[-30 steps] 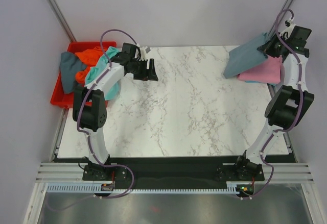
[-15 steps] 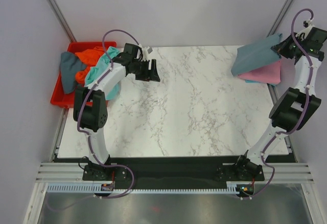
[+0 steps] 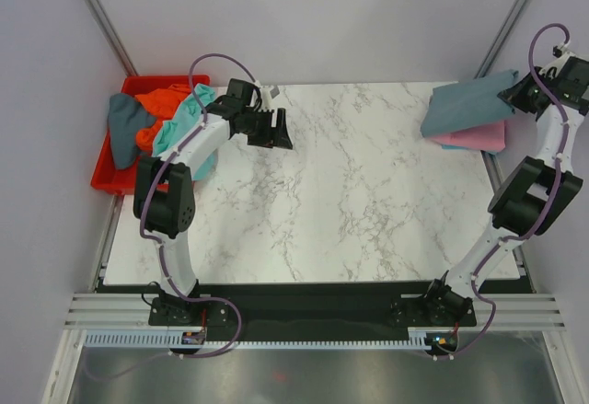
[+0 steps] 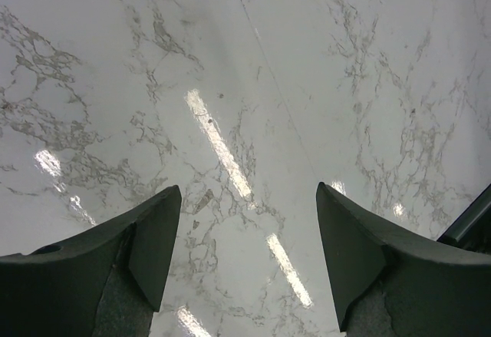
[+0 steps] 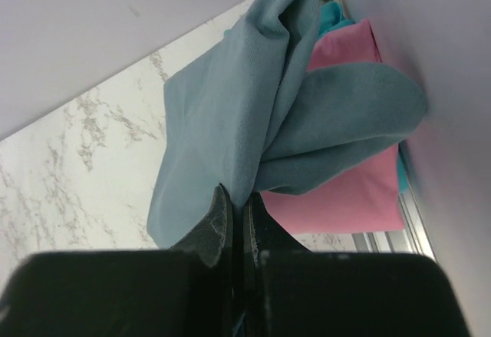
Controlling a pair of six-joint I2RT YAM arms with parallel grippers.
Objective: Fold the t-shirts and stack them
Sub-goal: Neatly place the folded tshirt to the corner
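My right gripper (image 3: 512, 96) (image 5: 238, 206) is shut on a folded slate blue-grey t-shirt (image 3: 467, 102) (image 5: 230, 130) and holds it over the folded pink t-shirt (image 3: 479, 134) (image 5: 345, 191) at the table's far right corner. A bit of teal cloth (image 5: 337, 13) shows under the pink one. My left gripper (image 3: 276, 130) (image 4: 245, 252) is open and empty above bare marble near the far left. Orange (image 3: 158, 105), teal (image 3: 179, 128) and a dark blue-grey shirt (image 3: 124, 123) lie heaped in the red bin (image 3: 103, 176).
The red bin stands off the table's far left corner. A grey wall runs close behind the right stack, with a metal frame post (image 3: 515, 4) beside it. The marble table (image 3: 350, 192) stretches between the arms.
My right gripper has moved right with the blue-grey t-shirt, which now lies flatter over the pink one. My left gripper has shifted slightly right.
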